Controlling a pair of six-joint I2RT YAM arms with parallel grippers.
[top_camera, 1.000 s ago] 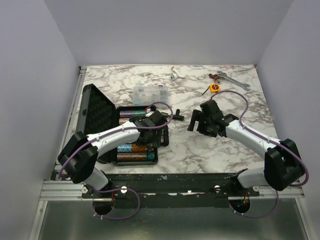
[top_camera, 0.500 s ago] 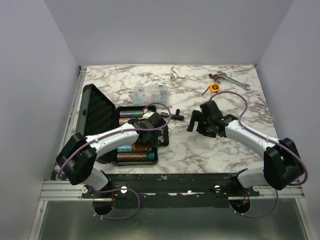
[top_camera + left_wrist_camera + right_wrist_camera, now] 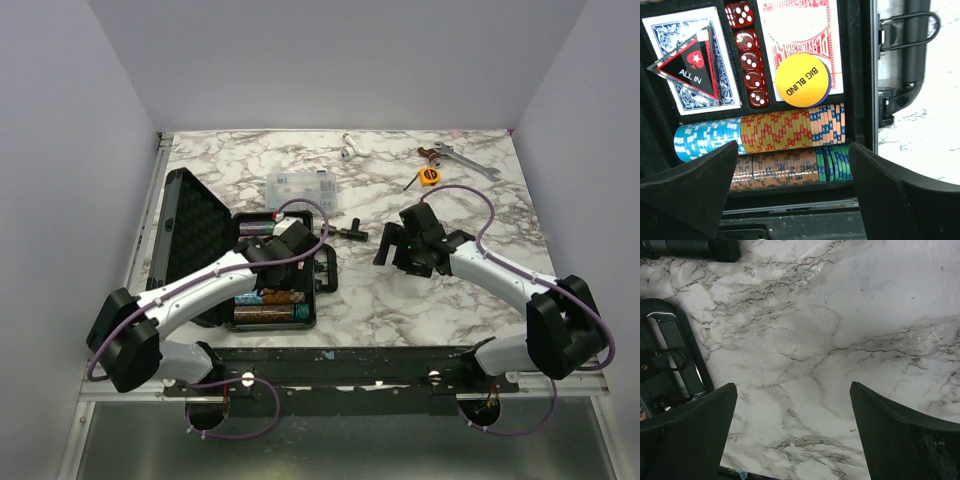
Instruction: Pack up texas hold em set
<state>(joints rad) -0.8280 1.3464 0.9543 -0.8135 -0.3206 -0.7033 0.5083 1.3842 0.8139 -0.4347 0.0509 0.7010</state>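
The black hard case [image 3: 190, 228] lies open at the left, lid tilted up to the left, handle [image 3: 907, 30] on its right side. In the left wrist view it holds a blue card deck [image 3: 670, 40] under a triangular ALL IN marker [image 3: 690, 67], red dice [image 3: 750, 55], a red deck [image 3: 800, 25], a yellow BIG BLIND button [image 3: 802, 80] and rows of multicoloured chips [image 3: 770, 132]. My left gripper [image 3: 280, 248] [image 3: 793, 152] hangs open and empty over the chips. My right gripper [image 3: 390, 245] [image 3: 792, 387] is open and empty over bare marble, right of the case handle [image 3: 670, 360].
A clear plastic compartment box [image 3: 300, 184] sits behind the case. A black tool [image 3: 352, 231] lies between the grippers. A yellow tape measure [image 3: 430, 176], a wrench [image 3: 462, 160] and a small metal part [image 3: 347, 150] lie at the far right of the marble table [image 3: 400, 300].
My left arm has drawn back to the left, and its gripper has risen a little over the case. The right arm has hardly moved.
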